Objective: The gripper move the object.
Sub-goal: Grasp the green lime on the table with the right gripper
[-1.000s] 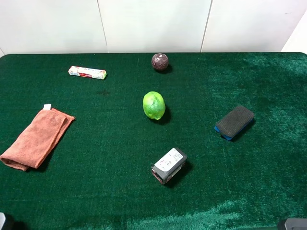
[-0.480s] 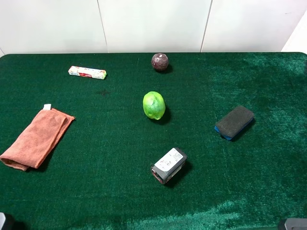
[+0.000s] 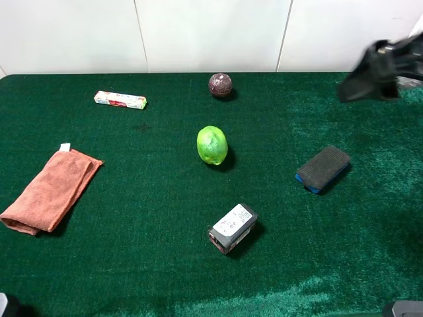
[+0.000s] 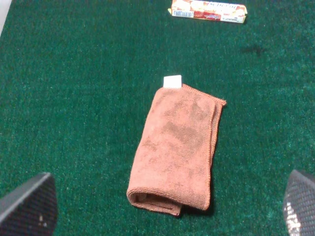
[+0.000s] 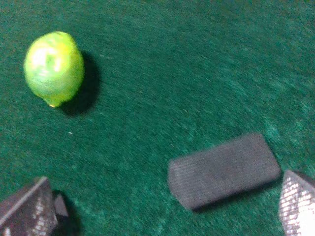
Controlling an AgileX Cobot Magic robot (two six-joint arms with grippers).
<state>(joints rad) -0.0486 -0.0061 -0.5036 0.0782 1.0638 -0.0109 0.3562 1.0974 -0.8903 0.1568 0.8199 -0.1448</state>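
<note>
The lime-green fruit (image 3: pixel 212 145) lies near the middle of the green table; it also shows in the right wrist view (image 5: pixel 54 68). My right gripper (image 3: pixel 360 79) is a blurred black shape high at the far right, well away from the fruit. In the right wrist view the right gripper (image 5: pixel 162 209) is open and empty, with the fruit ahead and off to one side. My left gripper (image 4: pixel 163 209) is open and empty above an orange cloth (image 4: pixel 176 147). It is out of the exterior view.
A dark maroon ball (image 3: pixel 220 84) sits at the back. A black and blue eraser (image 3: pixel 322 168) (image 5: pixel 224 169) lies at the right, a small grey box (image 3: pixel 232 228) in front of the fruit, a colourful carton (image 3: pixel 119 100) (image 4: pixel 208 10) back left, and the orange cloth (image 3: pixel 49 190) at the left.
My right arm has come into the exterior view at the upper right, blurred by motion. The fruit and the other things have not moved.
</note>
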